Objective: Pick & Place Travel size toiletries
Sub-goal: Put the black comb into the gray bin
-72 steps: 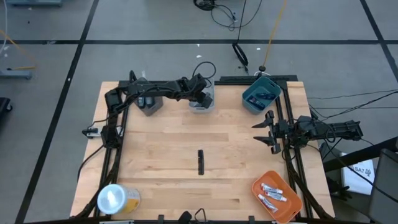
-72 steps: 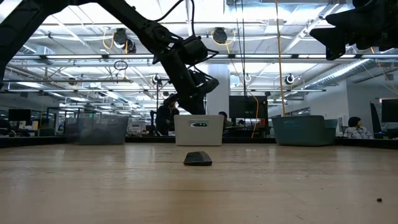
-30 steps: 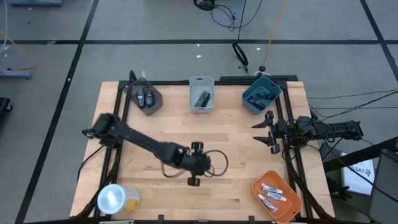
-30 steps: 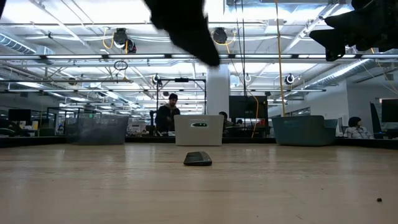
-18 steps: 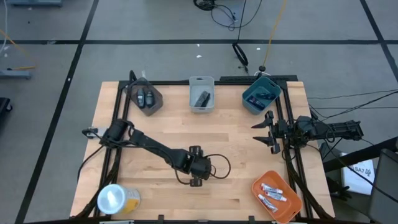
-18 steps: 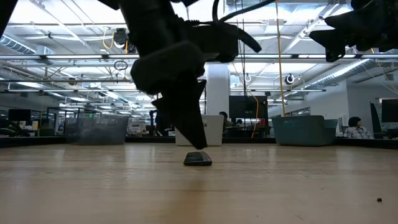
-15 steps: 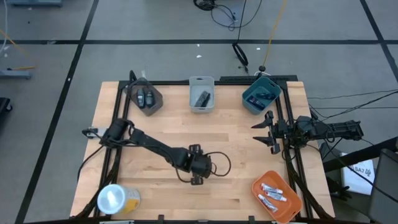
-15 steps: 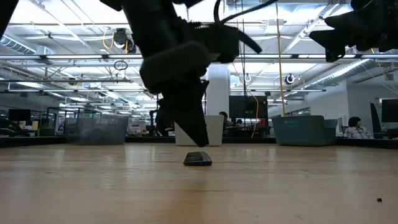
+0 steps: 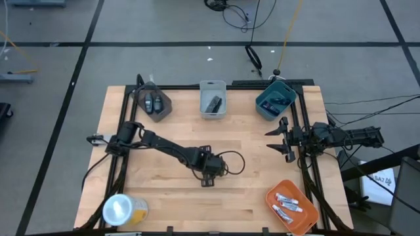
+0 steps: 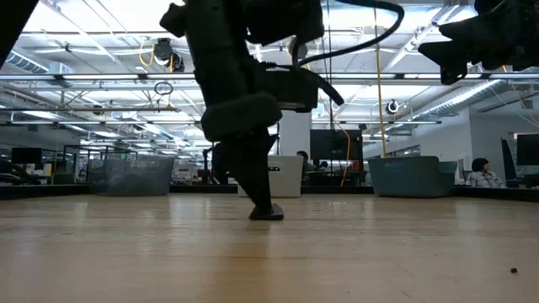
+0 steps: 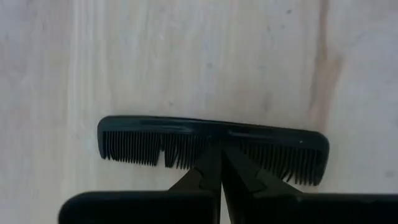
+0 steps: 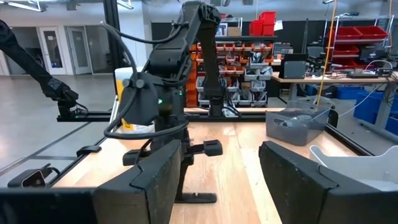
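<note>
From above we see a wooden table (image 9: 164, 141) with a black frame. The left arm reaches from the table's left side to its middle, where the left gripper (image 9: 209, 174) points straight down onto a black comb (image 11: 211, 146). In the left wrist view the comb lies flat on the wood with its teeth facing the camera, and the two dark fingertips (image 11: 208, 168) meet at the middle of its toothed edge, pressed fully together on it. At table level we see those fingers touching the comb on the tabletop, not lifted.

The right gripper (image 9: 283, 139) waits at the table's right edge, its fingers spread partly apart with nothing between them.

Along the far edge stand three bins: a dark grey bin (image 9: 164, 110) with two dark oval pieces (image 9: 153, 103), a light grey bin (image 9: 203, 110) with a dark item (image 9: 214, 103), and a teal bin (image 9: 261, 108) with dark blue packets (image 9: 278, 99). An orange tray (image 9: 310, 211) at the near right corner holds silvery-white tubes (image 9: 289, 204). A white-lidded tub with a yellow label (image 9: 122, 210) stands at the near left corner
</note>
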Robot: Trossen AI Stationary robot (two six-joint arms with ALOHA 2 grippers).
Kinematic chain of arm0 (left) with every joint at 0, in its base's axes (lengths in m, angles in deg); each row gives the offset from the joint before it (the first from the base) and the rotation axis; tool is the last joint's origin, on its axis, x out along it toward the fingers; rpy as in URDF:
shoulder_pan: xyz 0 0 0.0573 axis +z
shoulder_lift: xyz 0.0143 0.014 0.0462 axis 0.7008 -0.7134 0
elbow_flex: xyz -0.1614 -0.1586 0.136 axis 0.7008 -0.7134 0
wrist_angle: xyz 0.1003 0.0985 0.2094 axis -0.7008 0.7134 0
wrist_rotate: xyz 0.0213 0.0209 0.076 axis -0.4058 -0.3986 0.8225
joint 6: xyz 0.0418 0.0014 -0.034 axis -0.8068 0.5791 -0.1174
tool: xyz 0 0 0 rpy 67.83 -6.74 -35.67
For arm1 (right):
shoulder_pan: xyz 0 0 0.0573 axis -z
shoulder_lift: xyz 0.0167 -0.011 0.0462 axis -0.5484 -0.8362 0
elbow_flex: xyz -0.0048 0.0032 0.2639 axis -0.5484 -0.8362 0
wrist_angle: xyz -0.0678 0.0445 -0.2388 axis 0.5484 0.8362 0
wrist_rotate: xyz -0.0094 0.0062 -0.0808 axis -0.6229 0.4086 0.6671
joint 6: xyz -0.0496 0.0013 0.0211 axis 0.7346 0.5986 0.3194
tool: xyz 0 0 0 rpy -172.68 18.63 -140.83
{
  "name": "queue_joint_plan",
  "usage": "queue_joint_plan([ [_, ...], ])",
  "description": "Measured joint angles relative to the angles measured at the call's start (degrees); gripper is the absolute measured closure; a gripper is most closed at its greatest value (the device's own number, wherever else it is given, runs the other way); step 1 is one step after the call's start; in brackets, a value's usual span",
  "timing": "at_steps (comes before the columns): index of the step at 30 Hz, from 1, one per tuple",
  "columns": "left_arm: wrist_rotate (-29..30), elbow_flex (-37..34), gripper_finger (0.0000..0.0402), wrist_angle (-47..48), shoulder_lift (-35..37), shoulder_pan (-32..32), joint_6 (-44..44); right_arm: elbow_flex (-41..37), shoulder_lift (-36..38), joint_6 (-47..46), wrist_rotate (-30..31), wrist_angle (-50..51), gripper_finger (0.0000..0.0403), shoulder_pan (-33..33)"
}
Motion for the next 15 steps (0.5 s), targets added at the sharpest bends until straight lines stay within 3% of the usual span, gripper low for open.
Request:
queue_joint_plan([
  [15,-2.3,-0.1,0.04,-8.8,0.0,7.5,-13.8,0.0,-3.7,0.2,0.0,-1.3,0.0193,0.0],
])
